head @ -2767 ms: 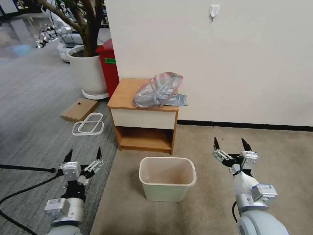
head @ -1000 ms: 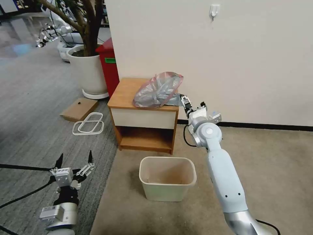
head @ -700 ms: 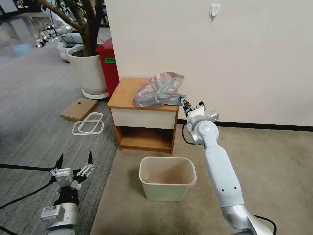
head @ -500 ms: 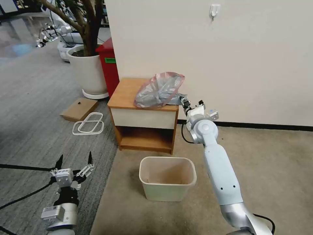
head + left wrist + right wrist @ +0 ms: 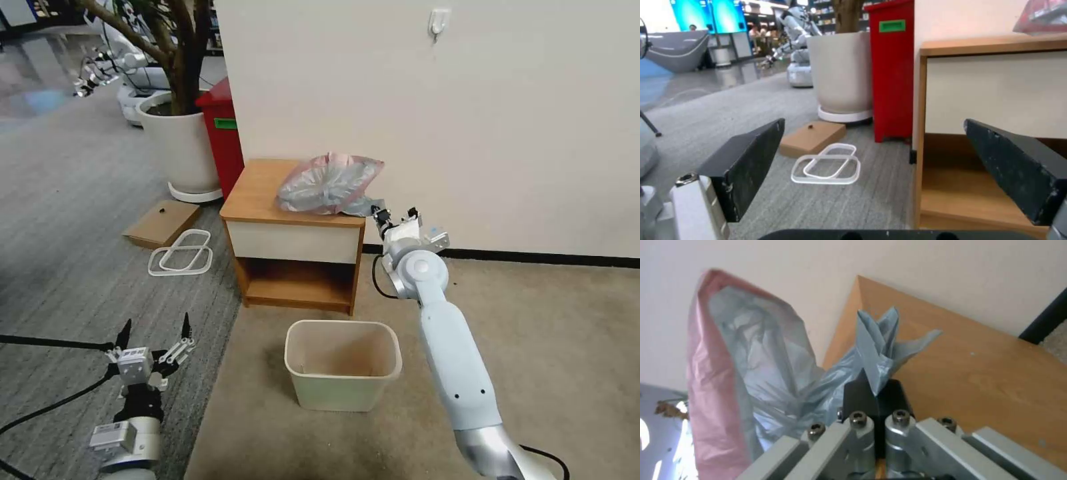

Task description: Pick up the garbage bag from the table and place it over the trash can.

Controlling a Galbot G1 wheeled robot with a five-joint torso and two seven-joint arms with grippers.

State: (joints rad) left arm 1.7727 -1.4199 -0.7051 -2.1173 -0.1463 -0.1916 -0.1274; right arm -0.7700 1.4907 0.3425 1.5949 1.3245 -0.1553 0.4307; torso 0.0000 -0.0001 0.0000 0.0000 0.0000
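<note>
Meanwhile right claw (image 5: 875, 396) pinches garbage bag (image 5: 331, 185); no readable writing.

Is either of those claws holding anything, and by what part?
The right claw is shut on the bag, pinching a grey corner of it at the table's right edge. The left claw is open, holding nothing.

- Right arm stretched forward; right claw (image 5: 378, 215) at the right edge of the tabletop (image 5: 257, 190), pinched on the grey tail of the garbage bag (image 5: 330, 183).
- Bag lies crumpled on the tabletop's right half against the wall, pinkish rim up.
- Trash can (image 5: 343, 363) on the floor in front of the nightstand, upright, well apart from the bag.
- Left claw (image 5: 155, 337) low at the robot's left over the grey carpet, fingers spread, holding nothing.
- Red bin (image 5: 224, 137) and white plant pot (image 5: 177, 148) stand left of the nightstand.
</note>
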